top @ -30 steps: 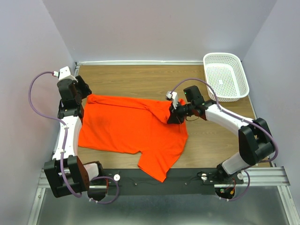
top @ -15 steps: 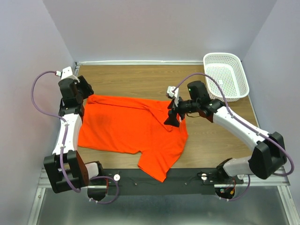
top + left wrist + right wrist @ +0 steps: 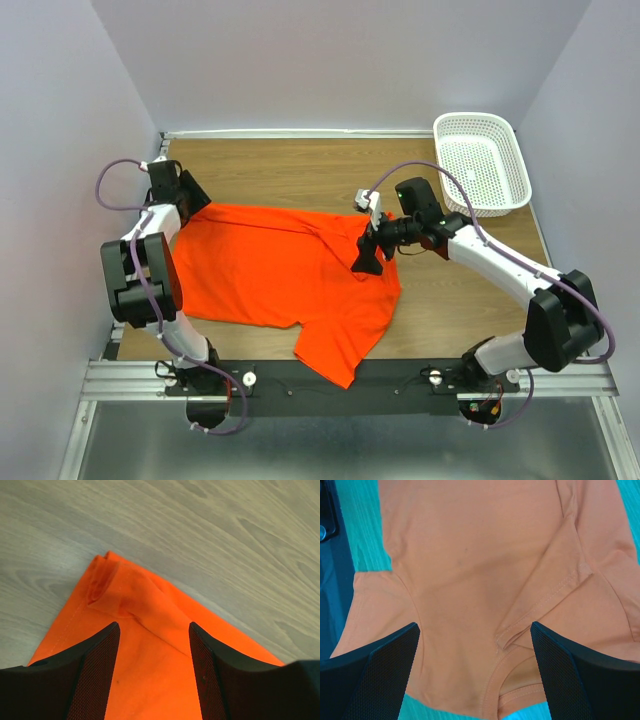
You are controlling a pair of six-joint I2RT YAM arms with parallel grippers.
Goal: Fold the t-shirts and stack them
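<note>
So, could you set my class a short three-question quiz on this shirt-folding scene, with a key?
1. True or false: the white basket holds a folded shirt.
2. Fill in: the right gripper, above the orange t-shirt, has its jaws ___.
3. Which gripper is at the shirt's far-left corner? A) left gripper B) right gripper
Key: 1 false, the basket is empty; 2 open; 3 A.
</note>
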